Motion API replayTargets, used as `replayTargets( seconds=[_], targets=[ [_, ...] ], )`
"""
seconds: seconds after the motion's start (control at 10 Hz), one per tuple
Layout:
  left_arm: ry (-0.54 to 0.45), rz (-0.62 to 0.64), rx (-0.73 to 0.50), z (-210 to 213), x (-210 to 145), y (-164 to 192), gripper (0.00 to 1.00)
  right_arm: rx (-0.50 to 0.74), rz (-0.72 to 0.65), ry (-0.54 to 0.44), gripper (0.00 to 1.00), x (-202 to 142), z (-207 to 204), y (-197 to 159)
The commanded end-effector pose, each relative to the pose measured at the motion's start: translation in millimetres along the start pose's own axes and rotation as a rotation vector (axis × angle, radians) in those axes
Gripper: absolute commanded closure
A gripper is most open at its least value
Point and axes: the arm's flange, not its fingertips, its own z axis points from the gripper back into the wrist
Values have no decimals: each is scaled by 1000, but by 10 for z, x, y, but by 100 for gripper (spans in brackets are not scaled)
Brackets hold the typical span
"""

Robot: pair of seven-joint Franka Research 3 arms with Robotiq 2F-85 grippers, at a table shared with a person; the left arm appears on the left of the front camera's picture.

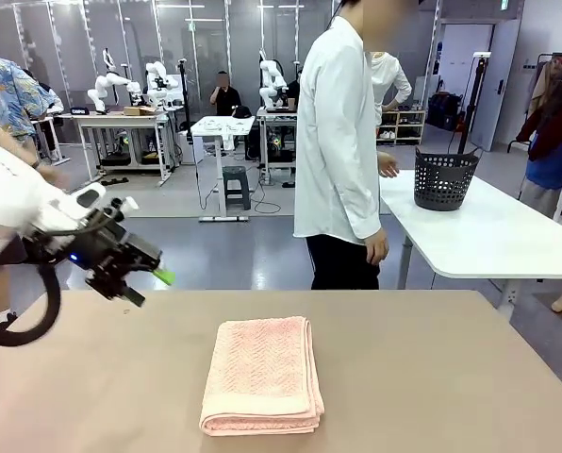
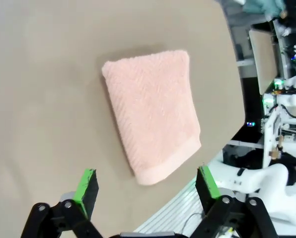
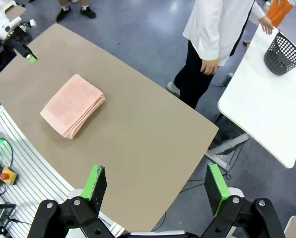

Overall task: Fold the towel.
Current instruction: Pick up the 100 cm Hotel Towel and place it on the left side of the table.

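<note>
The salmon-pink towel [image 1: 262, 374] lies folded into a thick rectangle on the brown table [image 1: 432, 377], near its front middle. Stacked layers show along its near and right edges. From the left wrist view the towel [image 2: 153, 111] lies flat below, its plain band toward the camera. In the right wrist view the towel [image 3: 72, 105] sits far off at the left. My left gripper [image 1: 144, 283] hovers open above the table's left far corner, well away from the towel, with nothing between its green pads [image 2: 87, 184]. My left gripper [image 2: 145, 191] and my right gripper [image 3: 155, 186] are both open and hold nothing.
A person in a white shirt [image 1: 342, 142] stands at the table's far side, one hand down. Behind to the right is a white table [image 1: 488, 231] with a black basket [image 1: 444, 179]. Other people and workbenches stand farther back.
</note>
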Motion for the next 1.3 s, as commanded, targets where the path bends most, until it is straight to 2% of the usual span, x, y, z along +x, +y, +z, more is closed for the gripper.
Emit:
replayTargets(
  seconds=[0.0,0.2,0.5,0.7,1.2],
  targets=[
    [-25,23,-44,-352,33,24,0,0,-13,7,0,13,0,7],
    [-22,55,-76,-619,-23,98,0,0,-13,7,0,13,0,7],
    [-93,41,-79,-683,-28,82,0,0,-13,7,0,13,0,7],
    [-38,60,-76,-647,-19,63,0,0,-13,7,0,13,0,7],
    [-42,53,-77,-633,-13,70,0,0,-13,7,0,13,0,7]
  ],
)
